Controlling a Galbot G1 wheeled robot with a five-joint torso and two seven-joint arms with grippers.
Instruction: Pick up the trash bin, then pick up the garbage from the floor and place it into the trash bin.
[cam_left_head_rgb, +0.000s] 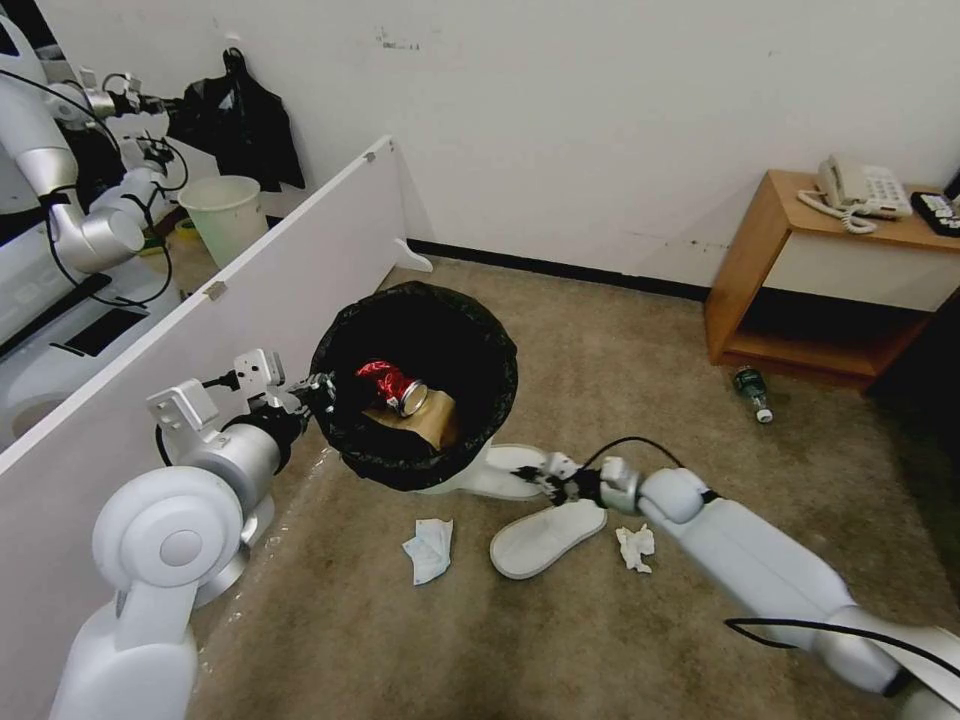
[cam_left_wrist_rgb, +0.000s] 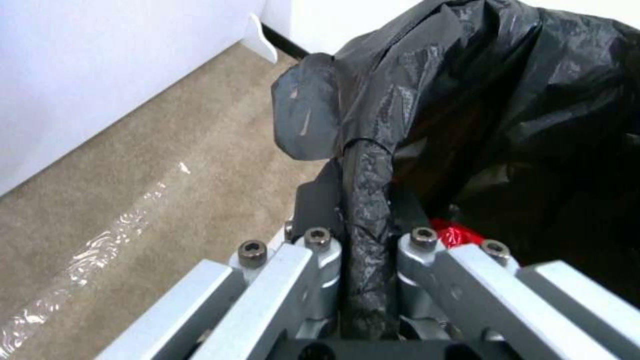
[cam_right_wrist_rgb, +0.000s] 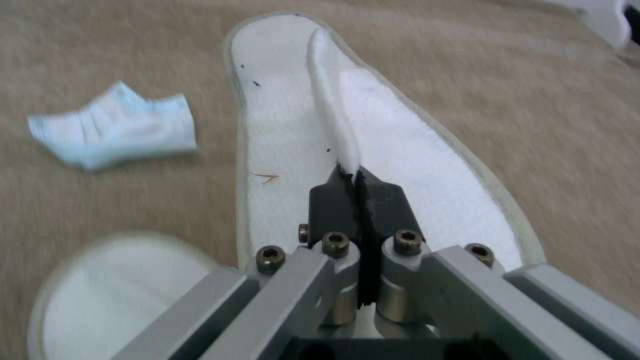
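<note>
While the left pincer (cam_left_head_rgb: 318, 388) grips the bin (cam_left_head_rgb: 415, 385) rim clear of the floor, can (cam_left_head_rgb: 392, 386) and paper bag (cam_left_head_rgb: 425, 418) inside, right pincer (cam_left_head_rgb: 532, 478) clenched on a slipper (cam_right_wrist_rgb: 373, 165) strap, mask (cam_left_head_rgb: 429, 549), tissue (cam_left_head_rgb: 635, 546) nearby, bottle (cam_left_head_rgb: 753, 392) well apart.

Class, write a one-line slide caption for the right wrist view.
Right end effector shut on the strap of a white slipper held up off the carpet, with a face mask nearby.
</note>
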